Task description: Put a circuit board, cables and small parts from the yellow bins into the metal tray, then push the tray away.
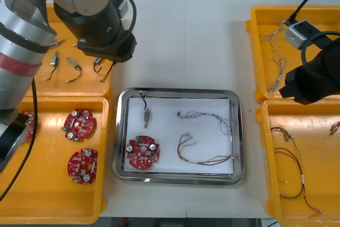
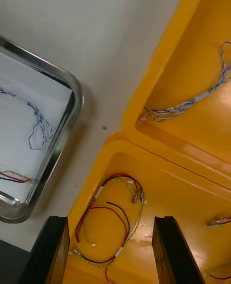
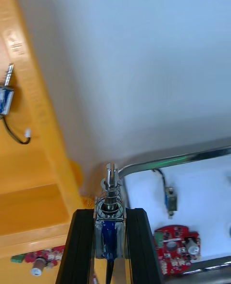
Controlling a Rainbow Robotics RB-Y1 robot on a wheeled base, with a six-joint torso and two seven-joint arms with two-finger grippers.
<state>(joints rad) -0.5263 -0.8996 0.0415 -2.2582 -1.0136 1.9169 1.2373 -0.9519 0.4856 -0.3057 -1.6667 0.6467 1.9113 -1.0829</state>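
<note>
Left end effector (image 3: 110, 213) is clamped on a small metal part (image 3: 111, 188), whose blue body sits between the black fingers while its spring and pin stick out past the tips. The right end effector (image 2: 110, 219) has its fingers spread wide, with nothing between them.

Nearest the robot, the left near bin (image 1: 48, 184) holds two round red circuit boards (image 1: 79, 123), one beyond the other. A third is partly hidden under the left arm at the bin's outer side. The right near bin (image 1: 329, 174) holds red and yellow cables (image 1: 289, 163) in loose loops, and the right end effector hangs above this bin.

Between these bins the metal tray (image 1: 239, 136) sits on the counter (image 1: 212, 35), white inside. A circuit board (image 1: 142, 152) lies in its near left corner, with a red and yellow cable (image 1: 204, 157) to that board's right. Beyond them lie a second small metal part (image 1: 146, 114) with a black lead and a twisted blue and white cable (image 1: 212, 119).

Farther out, the left end effector holds its part in the air just beyond the tray's far left corner, close to the inner wall of the left far bin (image 1: 87, 86). More small metal parts (image 1: 53, 63) lie in that bin. The right far bin (image 1: 255, 57) holds blue and white cables (image 1: 276, 62).
</note>
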